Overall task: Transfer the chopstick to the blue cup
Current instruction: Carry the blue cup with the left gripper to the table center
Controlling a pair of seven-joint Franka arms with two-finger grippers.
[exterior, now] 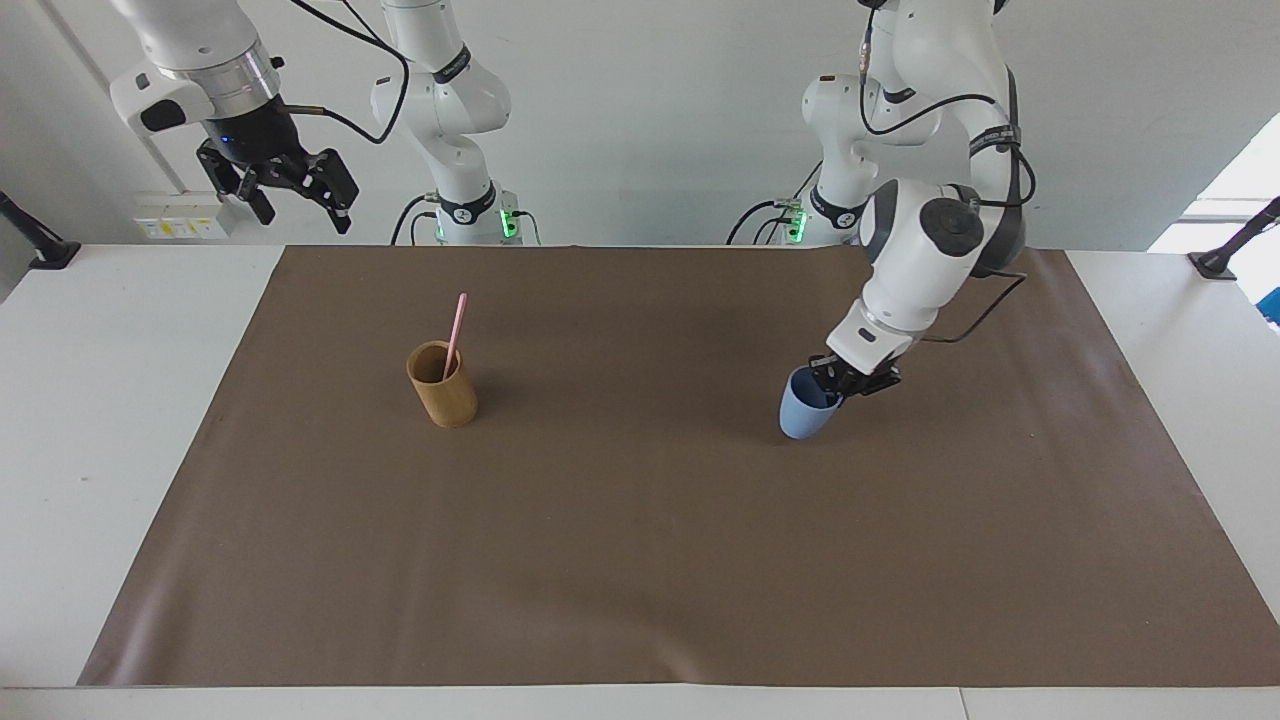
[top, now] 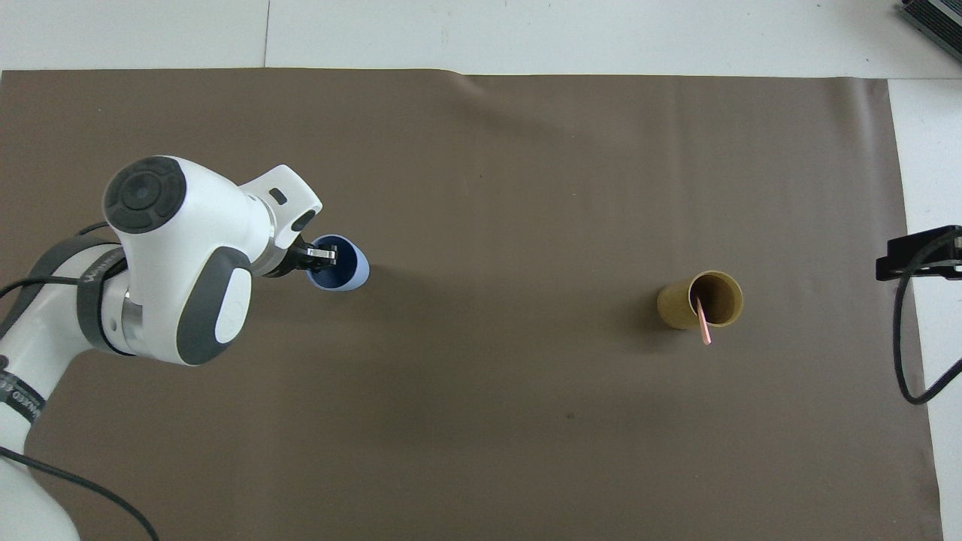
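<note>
The thin, straight, pale pink chopstick (exterior: 456,334) stood in the tall tan wooden cup (exterior: 441,384), leaning a little, with its top end poking up well above the rim. Its long way ran nearly straight up and down. This tan cup sat on the brown table mat (exterior: 640,560), toward the right arm's end of the table.

The small, smooth, light blue cup (exterior: 806,408) was well apart from it, toward the left arm's end. The left gripper (exterior: 845,383) had its fingers pinched tight on the blue cup's rim, on the side away from the tan cup. The cup leaned in that grip, with its mouth turned up toward the gripper. I could not tell if its bottom touched the mat. The left arm bent down low from its base, with its big white wrist slanting down to the cup.

The right gripper (exterior: 290,190) hung high in the air with its fingers spread wide and nothing in them. It was over the table edge at its own end. That arm waited. It was the arm nearer to the chopstick, which stood lower down, out toward the middle of the mat. I think the right gripper would need to come down on the stick from above.
</note>
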